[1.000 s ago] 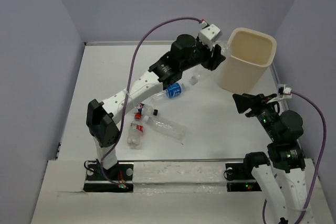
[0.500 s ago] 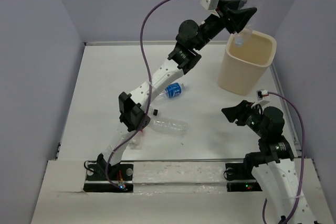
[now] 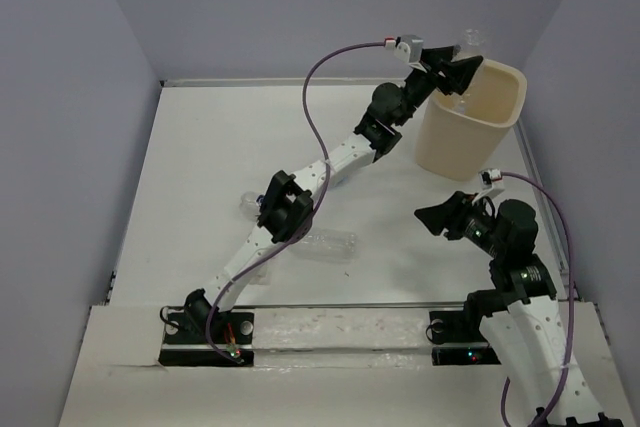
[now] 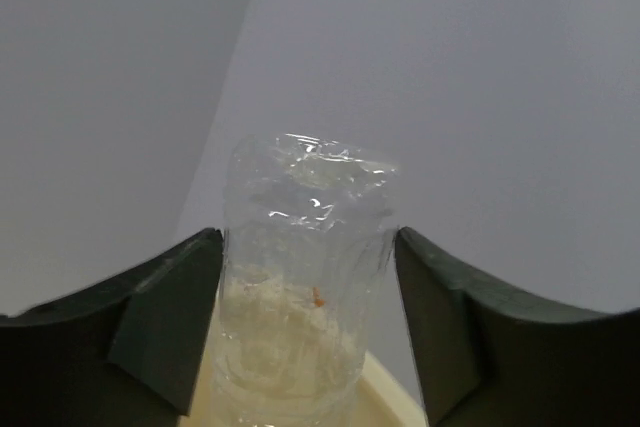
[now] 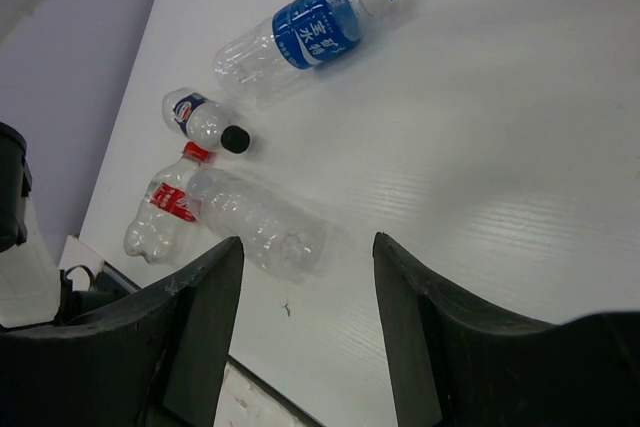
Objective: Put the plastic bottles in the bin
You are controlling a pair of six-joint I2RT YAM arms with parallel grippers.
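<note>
My left gripper hovers over the far rim of the cream bin. Its jaws stand wide, and a clear crinkled bottle stands upright between them with a thin gap on the right side. The bin's rim shows just below it. My right gripper is open and empty, low over the table's right half. On the table lie a blue-label bottle, a small black-capped bottle, a red-label bottle and a plain clear bottle.
The left arm stretches diagonally across the table and covers part of the loose bottles in the top view. The plain clear bottle lies beside its elbow. Grey walls close in the back and both sides.
The left gripper rose a little toward the bin's rim and its jaws went from shut on the bottle to wide apart. The left elbow swung right. The right arm came down.
</note>
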